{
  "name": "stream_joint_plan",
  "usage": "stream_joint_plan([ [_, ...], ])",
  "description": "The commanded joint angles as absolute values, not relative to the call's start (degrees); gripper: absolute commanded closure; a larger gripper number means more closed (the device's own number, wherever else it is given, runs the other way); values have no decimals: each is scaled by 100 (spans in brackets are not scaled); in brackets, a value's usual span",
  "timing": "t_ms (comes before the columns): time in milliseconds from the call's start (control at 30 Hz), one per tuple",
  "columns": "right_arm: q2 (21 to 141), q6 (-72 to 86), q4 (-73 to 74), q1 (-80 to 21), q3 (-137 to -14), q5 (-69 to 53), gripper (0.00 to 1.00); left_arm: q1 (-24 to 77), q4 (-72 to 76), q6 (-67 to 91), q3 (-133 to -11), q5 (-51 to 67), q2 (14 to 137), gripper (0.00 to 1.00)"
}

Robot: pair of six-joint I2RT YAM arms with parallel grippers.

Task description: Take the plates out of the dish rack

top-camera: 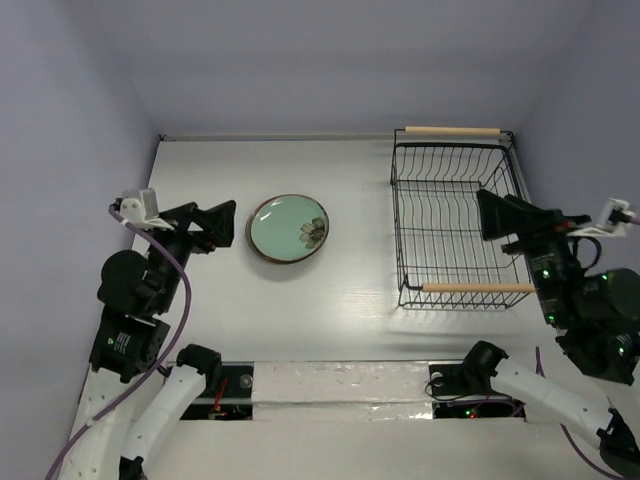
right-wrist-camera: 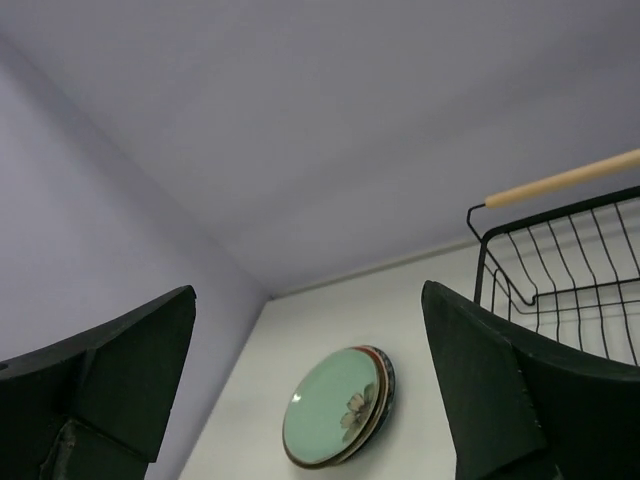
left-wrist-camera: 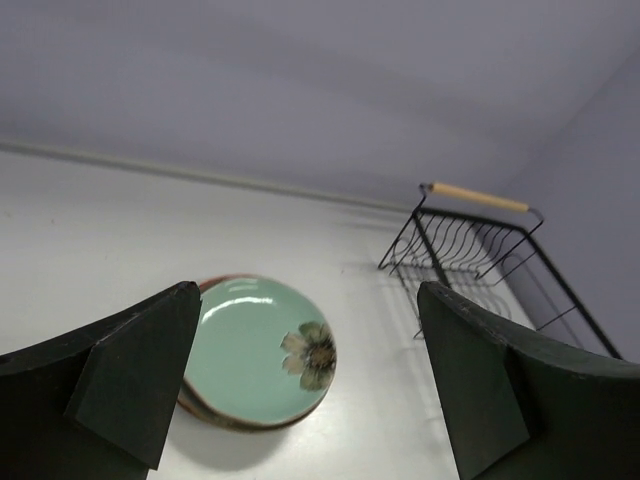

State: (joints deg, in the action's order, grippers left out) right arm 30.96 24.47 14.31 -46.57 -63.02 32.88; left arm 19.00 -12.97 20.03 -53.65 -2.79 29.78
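The plates (top-camera: 287, 228) sit in one stack on the white counter (top-camera: 340, 180), left of the middle and well apart from the dish rack (top-camera: 450, 146); the top plate is pale mint green with a flower painted near its right edge. In the right wrist view the stack (right-wrist-camera: 338, 420) shows a reddish rim and a darker one under the green plate; how many lie below cannot be told. The black wire rack stands at the right side of the counter, one wooden handle (top-camera: 452, 130) at its far end and another (top-camera: 478, 287) at its near end.

The left gripper (top-camera: 225, 228) hangs just left of the stack, its jaws spread wide and holding nothing; its own camera looks between the fingers (left-wrist-camera: 140, 370) at the plates (left-wrist-camera: 255, 350) and the rack (left-wrist-camera: 470, 245) beyond. The right gripper (top-camera: 492, 222) is over the rack's right edge, also spread wide with nothing in it.
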Motion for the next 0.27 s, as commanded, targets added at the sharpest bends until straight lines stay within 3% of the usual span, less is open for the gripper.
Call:
stream_joint_plan([
  [0,2709,2294,1292,-4693,-5960,3762,0,1872,-1002,1986,-5853,-237,2918,12],
  [167,2531,2285,1151,-4693,-5608,3744,0,1872,-1090,2074,-5828,-571,2786,11],
  [233,2619,2320,1221,-4693,-5642,3718,0,1872,-1169,2127,-5827,-668,2751,6],
])
